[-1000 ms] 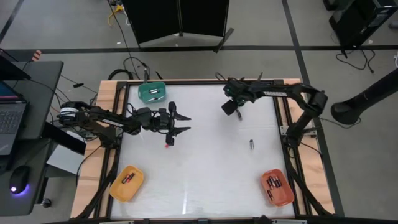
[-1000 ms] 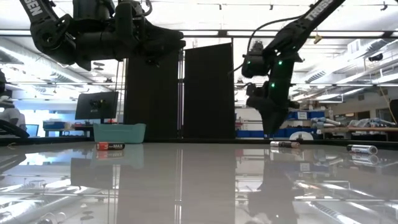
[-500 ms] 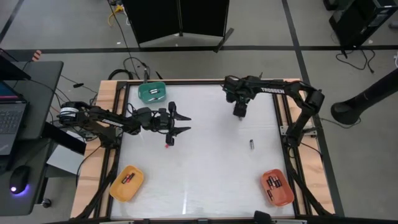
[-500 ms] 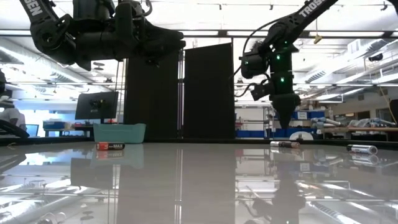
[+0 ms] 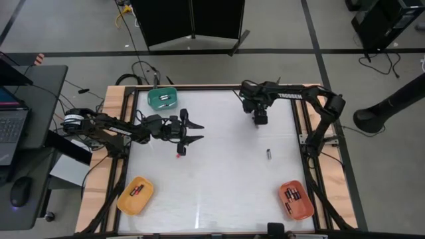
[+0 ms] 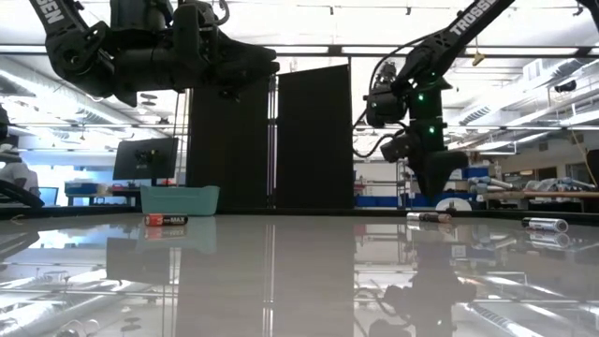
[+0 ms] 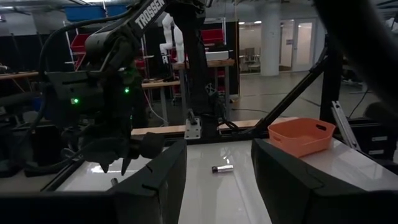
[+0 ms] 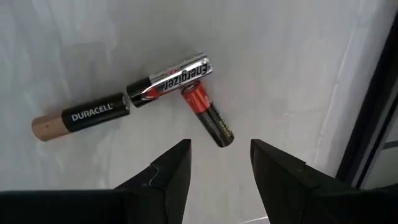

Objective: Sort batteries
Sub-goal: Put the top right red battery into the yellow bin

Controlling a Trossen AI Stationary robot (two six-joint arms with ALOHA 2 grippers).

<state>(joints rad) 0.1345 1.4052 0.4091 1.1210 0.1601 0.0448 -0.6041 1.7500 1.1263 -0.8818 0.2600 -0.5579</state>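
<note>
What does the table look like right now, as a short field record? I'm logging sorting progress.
left end effector: open, empty, hovering over the white table
right end effector: open, above three small cylindrical batteries
loose: red-tipped battery; dark battery
trays: green plastic tray, yellow plastic tray, orange plastic tray, batteries inside each

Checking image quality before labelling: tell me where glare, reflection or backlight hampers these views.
Low view: the glossy table mirrors the ceiling lights, and both arms are backlit silhouettes. Left wrist view: dim, the orange tray clear. Right wrist view: evenly lit, the batteries have readable labels.
</note>
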